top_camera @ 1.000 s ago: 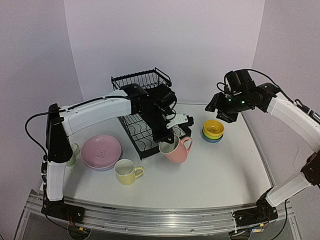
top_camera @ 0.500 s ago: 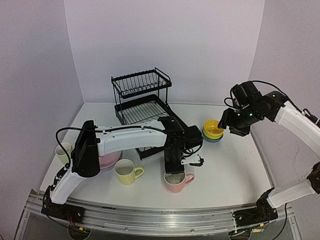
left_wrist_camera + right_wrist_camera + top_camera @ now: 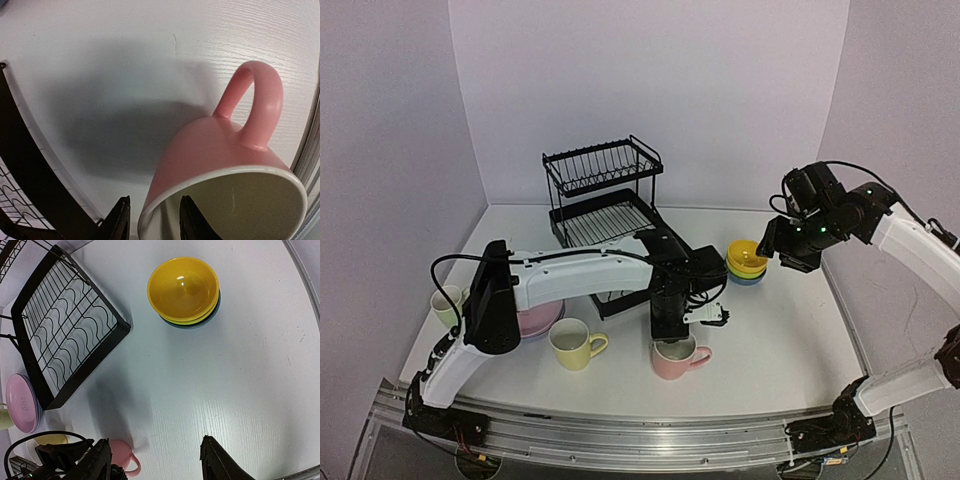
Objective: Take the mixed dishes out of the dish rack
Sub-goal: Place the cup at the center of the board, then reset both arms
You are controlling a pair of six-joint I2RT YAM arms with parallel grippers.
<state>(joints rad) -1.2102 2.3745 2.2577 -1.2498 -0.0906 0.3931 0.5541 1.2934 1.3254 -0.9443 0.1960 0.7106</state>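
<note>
The pink mug (image 3: 680, 358) stands upright at the table's front centre, handle to the right. It fills the lower right of the left wrist view (image 3: 210, 150). My left gripper (image 3: 667, 335) is straight above it and open. One finger is outside the rim and one inside (image 3: 152, 200), with gaps to the wall. My right gripper (image 3: 778, 245) hovers open and empty (image 3: 154, 440) above the right of the table. The black wire dish rack (image 3: 605, 190) stands at the back with nothing in it. The pink mug also shows in the right wrist view (image 3: 112, 452).
Stacked bowls, yellow on top (image 3: 747, 260), sit right of the rack. A plate stack, pink on top (image 3: 532, 322), a yellow mug (image 3: 575, 343) and a light green mug (image 3: 447, 303) stand at front left. The rack's base edge (image 3: 30, 175) lies close left of the pink mug.
My left arm carried the pink mug from beside the rack to the table's front centre and set it down; the jaws now stand apart. My right arm drifted slightly right.
</note>
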